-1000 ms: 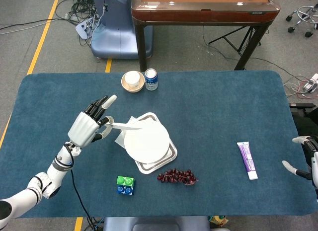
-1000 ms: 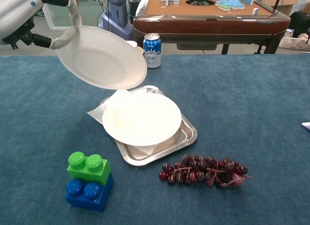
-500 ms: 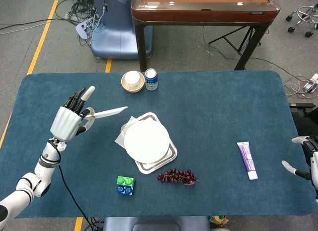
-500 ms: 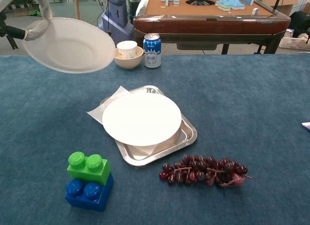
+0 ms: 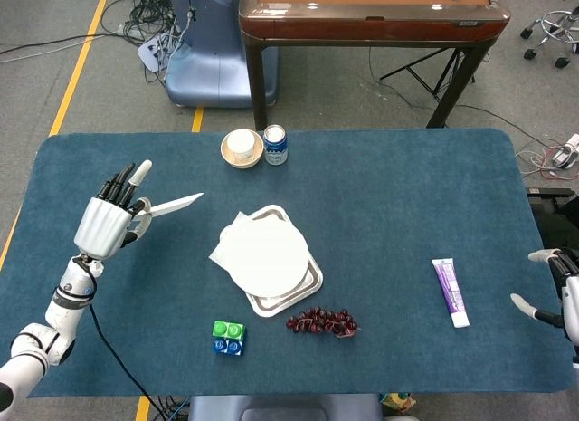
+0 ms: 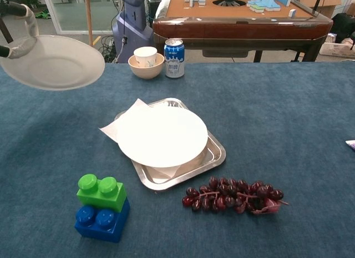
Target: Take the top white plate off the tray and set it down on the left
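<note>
- Left hand (image 5: 107, 224) raised above the left side of the table (image 5: 407, 204), forearm slanting up from the lower-left corner, fingers stretched up and away, thumb side pinching the rim of the top white plate (image 6: 52, 62).
- Top white plate held in the air, edge-on and thin in the head view, a shallow dish tilted slightly toward the camera in the chest view; well clear of the tray and apart from the cloth below it.
- Block stack (image 6: 101, 207), green on blue, near the front edge, just left of the tray.
- Beige bowl (image 6: 146, 64) with a white cup inside at the far edge, a blue-and-white can (image 6: 174, 57) just beside it on the right.
- Tray (image 6: 213, 154) near the middle of the table, silver, set at an angle, carrying a second white plate (image 6: 162, 135) that overhangs its left rim; a sheet of white paper (image 6: 113, 127) poking out from under that plate on the left.
- Bunch of dark grapes (image 6: 233, 194) just in front of the tray's right corner, apart from it.
- Purple-and-white tube (image 5: 450, 291) lying well to the right.
- Right hand (image 5: 554, 290) at the far right edge of the head view, only partly in frame, fingers apart and holding nothing, raised beside the table's edge.
</note>
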You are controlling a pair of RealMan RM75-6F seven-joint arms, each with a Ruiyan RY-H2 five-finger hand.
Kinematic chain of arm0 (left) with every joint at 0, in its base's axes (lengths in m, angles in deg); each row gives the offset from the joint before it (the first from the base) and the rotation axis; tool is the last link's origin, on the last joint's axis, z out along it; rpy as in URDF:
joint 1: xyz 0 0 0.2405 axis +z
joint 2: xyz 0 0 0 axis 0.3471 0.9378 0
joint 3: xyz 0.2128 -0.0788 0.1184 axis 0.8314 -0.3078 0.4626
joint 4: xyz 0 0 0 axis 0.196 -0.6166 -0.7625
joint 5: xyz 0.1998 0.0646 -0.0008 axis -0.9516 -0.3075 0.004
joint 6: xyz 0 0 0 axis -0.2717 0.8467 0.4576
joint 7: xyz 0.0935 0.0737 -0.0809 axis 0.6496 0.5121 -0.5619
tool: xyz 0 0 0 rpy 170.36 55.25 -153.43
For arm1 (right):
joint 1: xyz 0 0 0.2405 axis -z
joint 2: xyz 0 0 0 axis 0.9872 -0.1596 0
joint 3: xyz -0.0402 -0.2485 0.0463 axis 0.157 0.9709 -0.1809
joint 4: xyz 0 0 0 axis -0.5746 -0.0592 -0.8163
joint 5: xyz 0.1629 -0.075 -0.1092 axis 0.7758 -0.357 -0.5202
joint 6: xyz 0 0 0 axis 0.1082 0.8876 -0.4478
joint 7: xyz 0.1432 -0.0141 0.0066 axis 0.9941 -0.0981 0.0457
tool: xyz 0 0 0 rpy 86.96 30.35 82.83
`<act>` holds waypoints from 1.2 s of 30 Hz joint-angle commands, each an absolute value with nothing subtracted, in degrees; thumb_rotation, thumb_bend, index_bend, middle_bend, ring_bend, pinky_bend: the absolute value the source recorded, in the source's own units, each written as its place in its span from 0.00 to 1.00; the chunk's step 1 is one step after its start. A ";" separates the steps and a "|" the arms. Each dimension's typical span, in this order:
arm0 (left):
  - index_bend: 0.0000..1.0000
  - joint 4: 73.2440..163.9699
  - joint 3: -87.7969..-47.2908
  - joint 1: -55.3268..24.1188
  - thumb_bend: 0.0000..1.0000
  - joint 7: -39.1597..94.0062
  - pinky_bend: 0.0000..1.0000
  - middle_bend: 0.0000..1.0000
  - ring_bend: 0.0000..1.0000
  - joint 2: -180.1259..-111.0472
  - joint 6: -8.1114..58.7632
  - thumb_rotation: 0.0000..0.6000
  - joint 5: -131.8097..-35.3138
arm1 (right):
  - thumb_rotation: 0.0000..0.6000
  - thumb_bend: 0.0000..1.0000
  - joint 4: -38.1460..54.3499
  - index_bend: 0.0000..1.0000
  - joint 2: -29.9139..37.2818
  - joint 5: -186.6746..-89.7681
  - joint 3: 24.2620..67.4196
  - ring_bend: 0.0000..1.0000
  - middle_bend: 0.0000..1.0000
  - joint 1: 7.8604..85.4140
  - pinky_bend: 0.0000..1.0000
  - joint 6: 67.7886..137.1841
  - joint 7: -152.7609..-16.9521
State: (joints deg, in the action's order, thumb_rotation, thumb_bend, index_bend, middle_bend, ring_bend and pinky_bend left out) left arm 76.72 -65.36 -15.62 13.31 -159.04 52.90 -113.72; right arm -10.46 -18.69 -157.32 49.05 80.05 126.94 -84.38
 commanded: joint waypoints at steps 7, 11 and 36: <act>0.71 71.31 -63.98 -14.08 0.40 15.68 0.21 0.05 0.00 -160.34 51.79 1.00 -113.62 | 1.00 0.00 -10.43 0.36 -18.69 -157.35 49.12 0.21 0.34 80.02 0.23 126.87 -84.42; 0.72 69.01 -63.04 -13.52 0.40 17.41 0.21 0.05 0.00 -160.89 51.07 1.00 -113.93 | 1.00 0.00 -10.50 0.36 -18.64 -157.27 49.12 0.21 0.34 79.97 0.23 126.77 -84.68; 0.59 72.34 -60.39 -9.40 0.38 24.20 0.21 0.11 0.00 -159.37 48.24 1.00 -113.73 | 1.00 0.00 -10.54 0.36 -18.76 -157.15 49.08 0.21 0.34 80.00 0.23 126.83 -84.43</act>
